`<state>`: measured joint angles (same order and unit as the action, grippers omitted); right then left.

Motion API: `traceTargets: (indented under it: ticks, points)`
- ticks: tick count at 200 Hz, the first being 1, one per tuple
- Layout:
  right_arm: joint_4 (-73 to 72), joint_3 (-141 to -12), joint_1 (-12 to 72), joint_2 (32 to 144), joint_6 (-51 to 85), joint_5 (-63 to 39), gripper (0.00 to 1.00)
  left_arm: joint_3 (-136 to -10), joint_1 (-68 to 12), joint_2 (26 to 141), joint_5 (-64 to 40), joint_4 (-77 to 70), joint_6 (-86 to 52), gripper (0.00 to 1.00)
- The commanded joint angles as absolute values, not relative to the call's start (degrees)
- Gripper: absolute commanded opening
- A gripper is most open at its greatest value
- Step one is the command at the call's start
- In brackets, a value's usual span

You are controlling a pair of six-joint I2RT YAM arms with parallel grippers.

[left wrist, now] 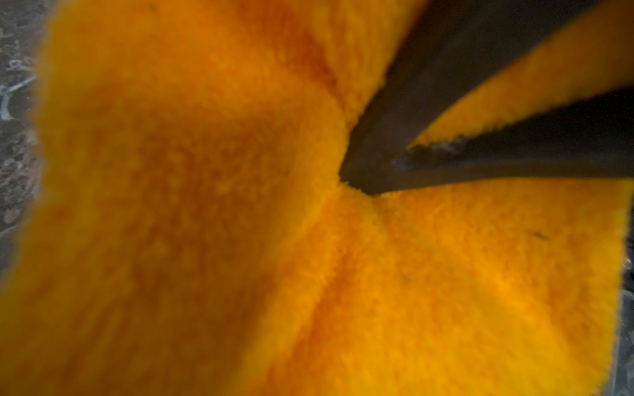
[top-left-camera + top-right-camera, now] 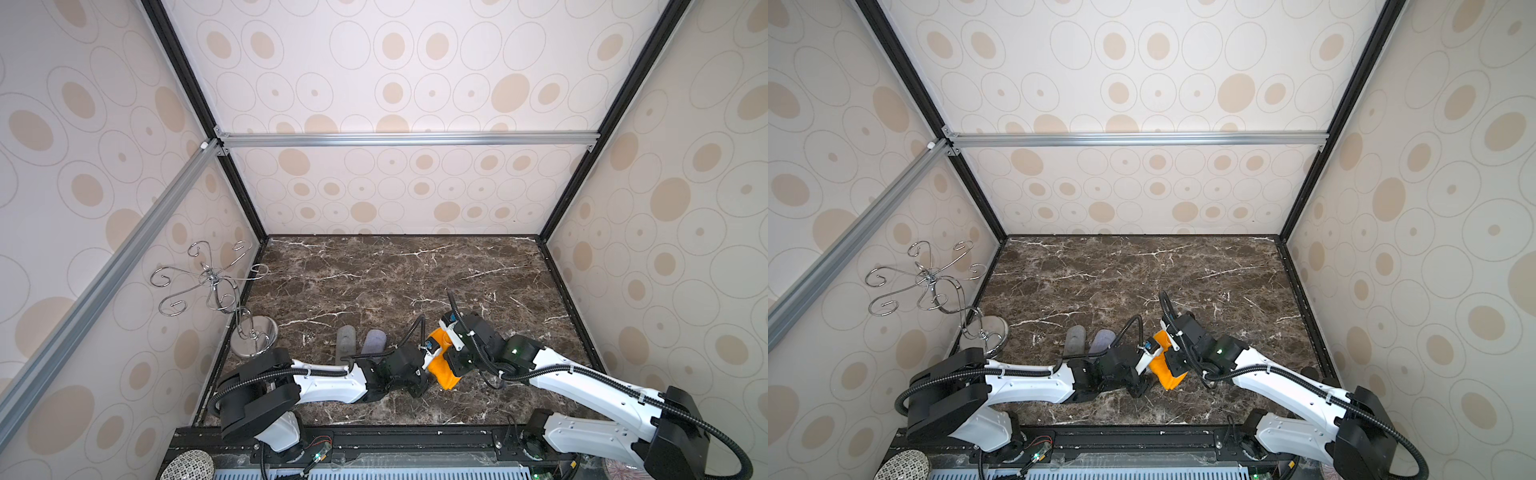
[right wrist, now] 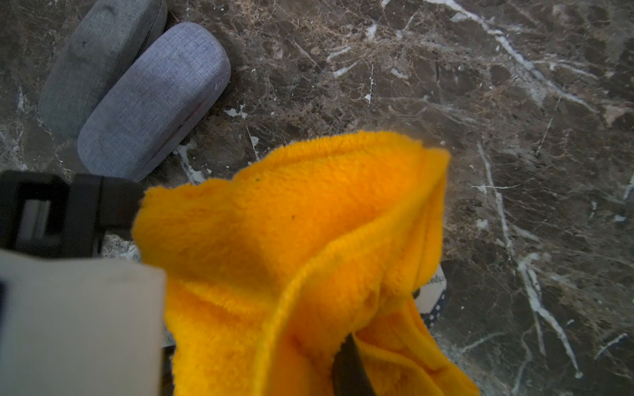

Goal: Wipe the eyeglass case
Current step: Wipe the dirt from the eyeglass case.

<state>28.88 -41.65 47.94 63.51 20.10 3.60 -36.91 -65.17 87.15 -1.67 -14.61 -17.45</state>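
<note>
left gripper [image 2: 428, 372] and right gripper [image 2: 453, 359] clamp the cloth [image 2: 441, 368] near the blue case [image 3: 154, 99]; opposing pulls could free it.

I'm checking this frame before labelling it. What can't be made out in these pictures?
Grey case and blue case: near ends hidden by the left arm in both top views.
Left wrist view: blurred cloth fills it; no case shows.
Small white-and-blue thing: mostly under the cloth in the right wrist view; unidentifiable.
</note>
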Motion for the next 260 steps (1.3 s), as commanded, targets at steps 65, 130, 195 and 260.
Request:
traceTargets:
  ticks: [65,130,195,260]
  points:
    - [36.1,-44.1,44.9,62.3,25.2,21.7,0.00,-36.9,-64.8,84.5,-2.4,-20.2,-15.3,0.58]
    - [30.1,-43.6,50.3,62.5,20.0,10.5,0.00,-37.3,-64.9,84.7,-1.7,-21.0,-16.2,0.59]
    - [28.2,-41.0,51.8,61.7,22.4,14.0,0.00,-36.8,-64.4,83.2,-3.2,-21.3,-16.3,0.59]
    - [33.1,-44.3,44.5,62.9,24.4,18.2,0.00,-34.6,-64.4,81.3,-4.2,-21.9,-15.4,0.58]
